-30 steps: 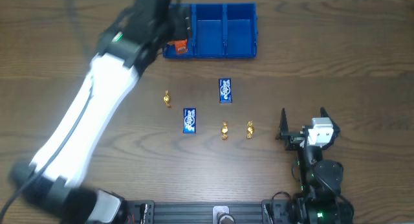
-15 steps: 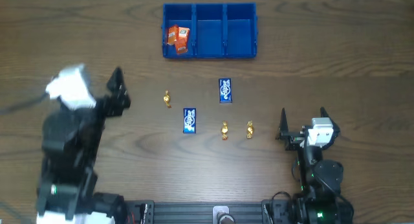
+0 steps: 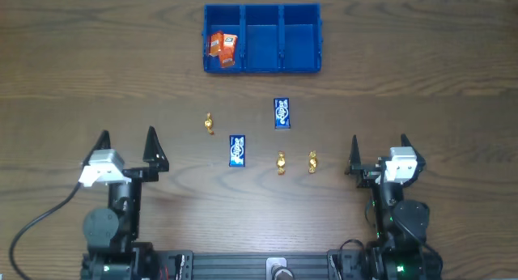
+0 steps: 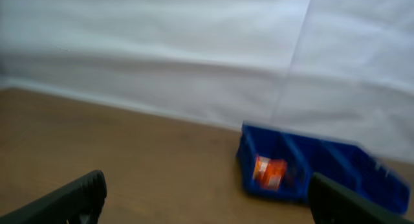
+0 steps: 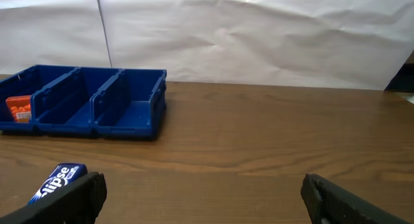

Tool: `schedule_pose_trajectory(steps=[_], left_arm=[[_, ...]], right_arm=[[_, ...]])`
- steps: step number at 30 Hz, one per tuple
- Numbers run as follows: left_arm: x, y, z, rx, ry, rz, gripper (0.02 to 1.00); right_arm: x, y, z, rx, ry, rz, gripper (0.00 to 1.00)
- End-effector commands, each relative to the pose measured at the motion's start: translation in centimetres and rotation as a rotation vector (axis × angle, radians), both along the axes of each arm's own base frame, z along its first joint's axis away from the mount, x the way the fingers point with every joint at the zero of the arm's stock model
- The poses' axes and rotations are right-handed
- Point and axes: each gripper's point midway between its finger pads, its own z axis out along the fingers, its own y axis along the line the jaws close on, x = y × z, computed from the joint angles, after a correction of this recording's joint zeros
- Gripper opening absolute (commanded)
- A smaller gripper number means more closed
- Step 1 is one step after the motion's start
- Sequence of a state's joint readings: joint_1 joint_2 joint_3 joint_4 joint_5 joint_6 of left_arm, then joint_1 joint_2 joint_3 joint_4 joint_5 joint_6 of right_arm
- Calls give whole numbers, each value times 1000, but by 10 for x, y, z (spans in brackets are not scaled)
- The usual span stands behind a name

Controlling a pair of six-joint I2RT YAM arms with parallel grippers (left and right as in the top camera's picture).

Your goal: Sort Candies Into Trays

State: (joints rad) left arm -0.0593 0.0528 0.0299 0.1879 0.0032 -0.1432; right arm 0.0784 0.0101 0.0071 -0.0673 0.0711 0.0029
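Top view, surface: brown wood table (image 3: 437, 78), with a blue tray (image 3: 261, 68) of three compartments at its far side.
Top view, candies: orange candies (image 3: 222, 49) lie in the tray's left compartment. Two blue bars (image 3: 282, 113) and three gold candies (image 3: 281, 163) lie loose on the table between the tray and the arms.
Top view, tools: the left gripper (image 3: 127, 138) and right gripper (image 3: 379, 142) sit near their bases, fingers spread apart, holding nothing.
Left wrist view adds: a white backdrop (image 4: 162, 56) rising behind the table, beyond the tray.
Right wrist view adds: a seam in the backdrop, and one of the blue bars close to a finger.
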Motion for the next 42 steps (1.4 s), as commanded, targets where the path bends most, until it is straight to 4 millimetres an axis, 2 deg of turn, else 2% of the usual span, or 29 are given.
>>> schedule_pose_trajectory(steps=[1,9,29,32,37,39,42], left_arm=[[-1,-1,-23,21,64,-8,998],[-4,0,-67,30,243,-8,998],[-4,0,-67,29,243,-8,998],[-4,0,-67,29,243,-8,998],[-4,0,-67,29,243,-8,998],[-4,0,-67,29,243,-8,998],[-4,0,-66,29,242,-8,998]], right_arm=[[-1,1,0,-12,-2,2,996],[-1,1,0,-12,-2,2,998],[-1,1,0,-12,-2,2,998],[0,1,7,-9,-29,6,998],[-1,2,0,-11,1,10,998],[0,2,3,-10,-10,10,998],[-1,11,18,29,-67,62,998]])
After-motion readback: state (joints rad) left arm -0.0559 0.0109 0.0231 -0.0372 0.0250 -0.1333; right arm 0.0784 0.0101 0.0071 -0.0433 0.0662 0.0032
